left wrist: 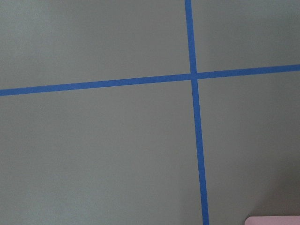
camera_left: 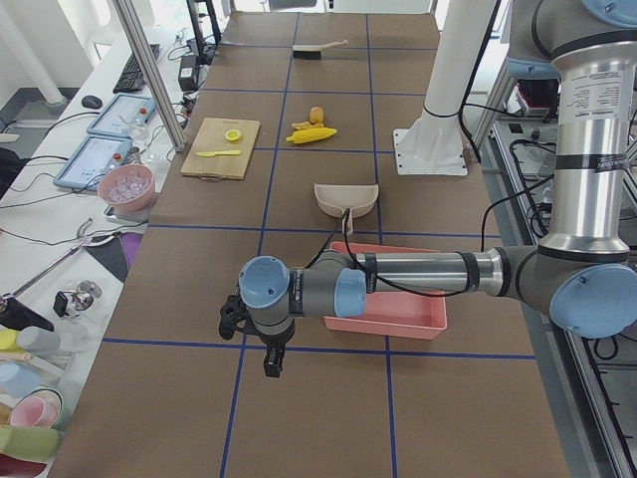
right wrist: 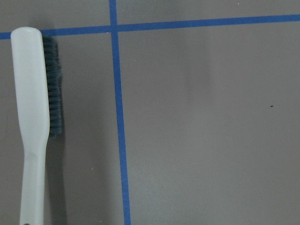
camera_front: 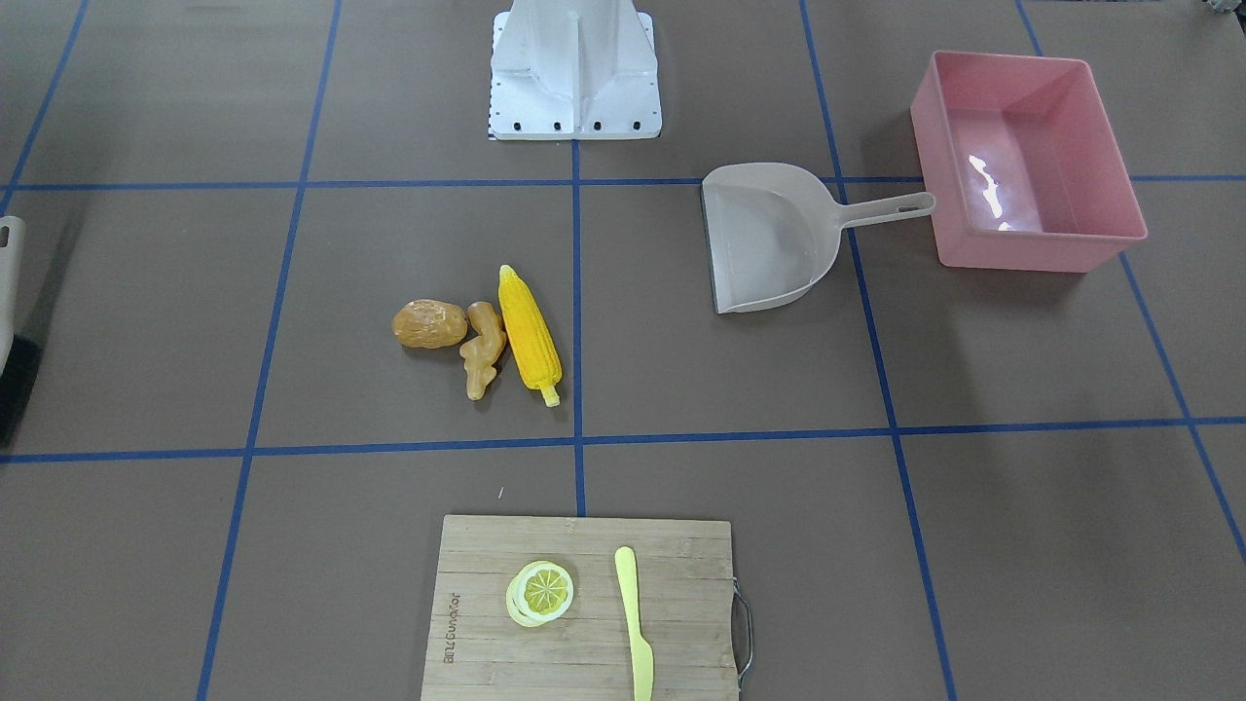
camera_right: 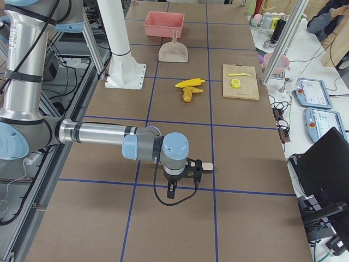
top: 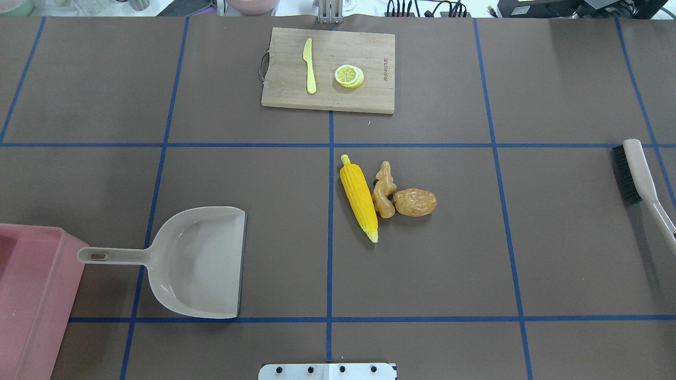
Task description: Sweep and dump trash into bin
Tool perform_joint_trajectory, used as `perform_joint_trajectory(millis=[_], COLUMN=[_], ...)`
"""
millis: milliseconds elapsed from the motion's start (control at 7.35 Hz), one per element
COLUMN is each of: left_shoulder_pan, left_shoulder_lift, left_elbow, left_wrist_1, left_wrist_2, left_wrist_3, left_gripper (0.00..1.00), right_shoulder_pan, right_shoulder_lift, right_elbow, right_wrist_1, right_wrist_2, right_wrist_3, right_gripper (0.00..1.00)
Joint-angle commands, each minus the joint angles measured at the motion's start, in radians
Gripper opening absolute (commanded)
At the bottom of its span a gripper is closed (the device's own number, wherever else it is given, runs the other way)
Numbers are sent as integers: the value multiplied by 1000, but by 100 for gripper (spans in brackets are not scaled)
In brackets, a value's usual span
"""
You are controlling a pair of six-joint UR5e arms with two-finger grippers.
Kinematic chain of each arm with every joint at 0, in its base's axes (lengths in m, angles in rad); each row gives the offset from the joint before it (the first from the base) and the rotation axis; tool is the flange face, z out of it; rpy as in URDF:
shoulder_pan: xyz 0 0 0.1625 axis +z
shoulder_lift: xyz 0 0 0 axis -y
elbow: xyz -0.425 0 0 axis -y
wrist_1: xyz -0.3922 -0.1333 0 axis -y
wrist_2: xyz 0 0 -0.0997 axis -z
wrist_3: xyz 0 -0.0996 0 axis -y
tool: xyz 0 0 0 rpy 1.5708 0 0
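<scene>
Right now you have the three pieces of trash lying together near the middle of the desk (top: 449,264): the corn cob (top: 359,196), the ginger root (top: 384,191) pressed against its side, and the potato (top: 415,202) touching the ginger root's other side. The bin (camera_front: 1022,248) sits well apart from them on the robot's left. The dustpan (top: 198,264) lies flat between the two, its mouth facing the trash and its handle tip reaching the bin's wall. Whether the tip touches the wall, you cannot tell.

The left fingers (camera_left: 231,317) hang well above bare desk just past the bin. The right fingers (camera_right: 193,169) hang over bare desk just past the brush (top: 636,174), which lies on its side at the robot's far right. Only the side cameras catch either pair, so you cannot tell whether they are spread or pressed together.

Across from the robot, the cutting board (top: 369,95) carries a lemon slice (top: 349,76) and a knife (top: 310,66), lying apart.
</scene>
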Motion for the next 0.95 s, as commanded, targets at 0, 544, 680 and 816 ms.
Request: perform_joint_trajectory(millis=[0,544,680,816], left_shoulder_pan=[-1,1,-1,1], left_shoulder_lift=[1,-1,-1,-1], left_elbow=[0,-2,-2,-5], left_wrist_1=[0,0,0,0], left_wrist_2=[0,0,0,0], left_wrist_3=[-1,-1,-1,-1], left_gripper=[99,99,99,99], right_shoulder_pan=[0,-20,-55,-107], right_shoulder_lift=[1,16,16,16], right_elbow=[9,27,29,35], right_wrist_1=[1,0,1,4], right_wrist_2=[0,15,30,27], right_wrist_3=[10,16,36,112], right_gripper=[100,100,99,99])
